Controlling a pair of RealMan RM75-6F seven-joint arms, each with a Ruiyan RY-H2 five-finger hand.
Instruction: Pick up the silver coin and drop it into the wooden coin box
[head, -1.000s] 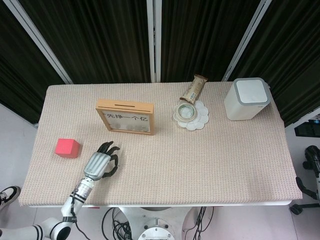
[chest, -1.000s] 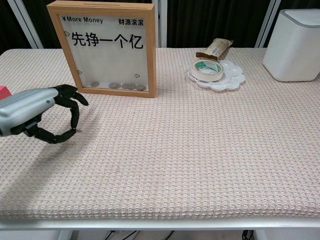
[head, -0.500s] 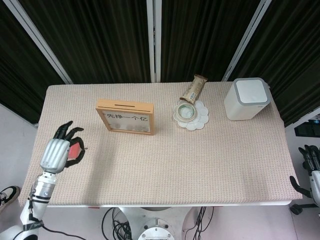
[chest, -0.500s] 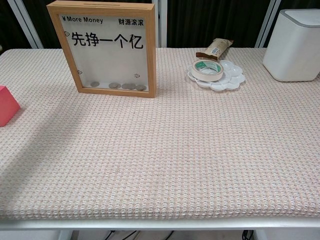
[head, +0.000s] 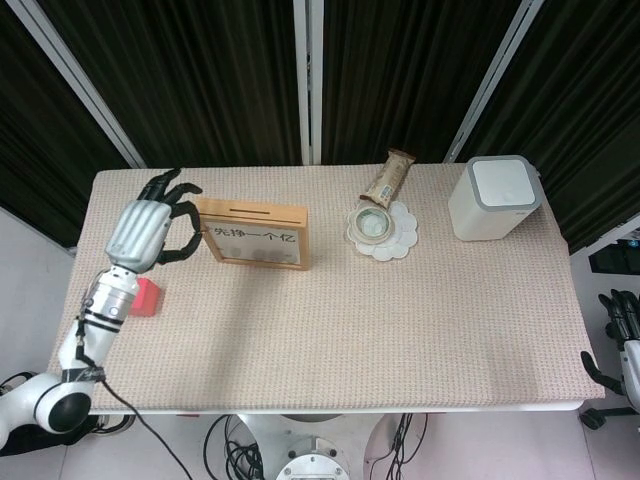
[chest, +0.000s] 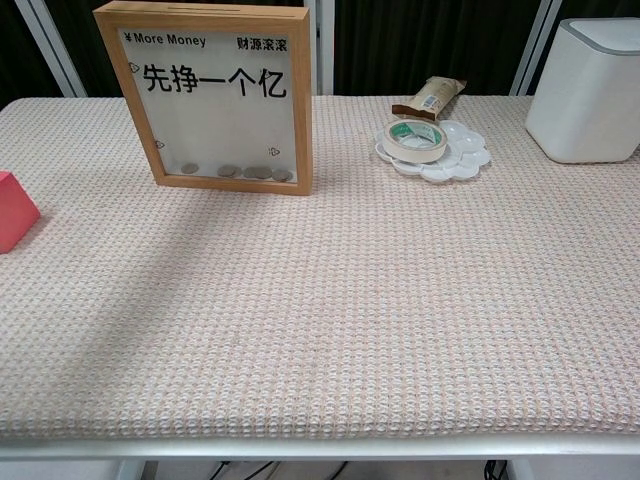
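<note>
The wooden coin box (head: 252, 232) stands upright at the back left of the table, slot on its top edge; the chest view shows several coins behind the glass of the coin box (chest: 215, 95). My left hand (head: 150, 225) hovers raised just left of the box, fingers curled with thumb and a fingertip pinched together. The silver coin is too small to make out in that pinch, and no loose coin lies on the cloth. My right hand (head: 622, 330) hangs off the table's right edge, holding nothing. Neither hand shows in the chest view.
A red block (head: 147, 296) sits near the left edge, under my left forearm. Behind the middle lie a tape roll (head: 372, 222) on a white palette and a snack bar (head: 388, 175). A white bin (head: 495, 197) stands at the back right.
My left hand has risen from the cloth in front of the box, swung out over the red block, then moved back to the box's left side. The right hand barely moved.
</note>
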